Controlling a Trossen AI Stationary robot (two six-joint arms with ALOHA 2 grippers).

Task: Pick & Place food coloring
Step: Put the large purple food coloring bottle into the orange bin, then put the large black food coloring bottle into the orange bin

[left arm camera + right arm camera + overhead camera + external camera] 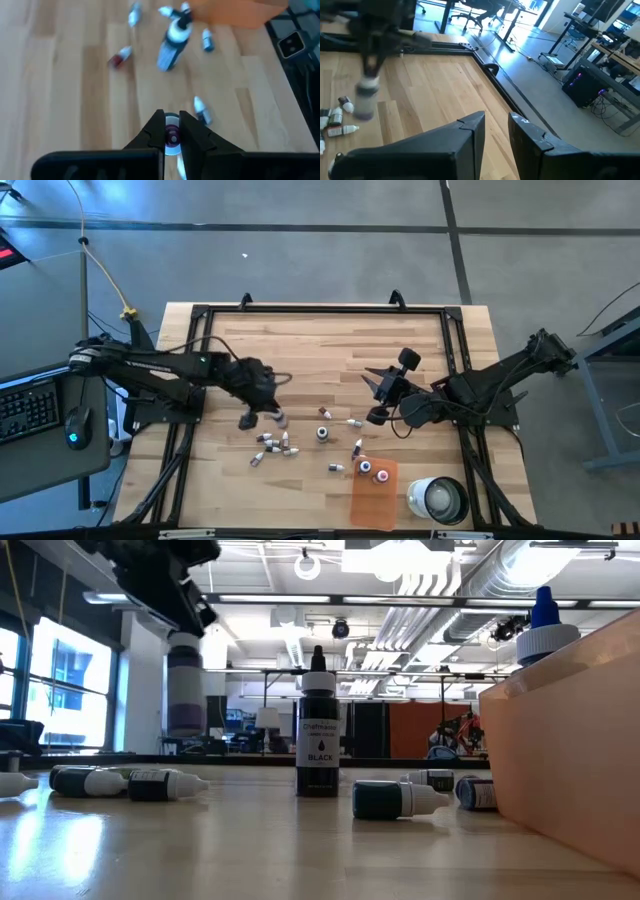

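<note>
Wooden table (310, 350) under a black frame, open office hall behind. Left gripper (262, 418) raised above the left-centre of the table, fingers clamped on one food coloring bottle (172, 136), held clear of the wood. Other bottles (274, 445) scattered lying just below it; a black-capped bottle (318, 730) upright mid-table. Two more stood on the orange tray (374, 498) beside the white cup (438, 498). Right gripper (384, 396) idle right of centre, fingers narrowly apart, empty.

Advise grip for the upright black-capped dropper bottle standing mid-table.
Pinch the cylindrical body of the upright black-capped bottle, coming straight down from above. It stands clear of the lying bottles; its pointed cap tapers and would likely slip.
</note>
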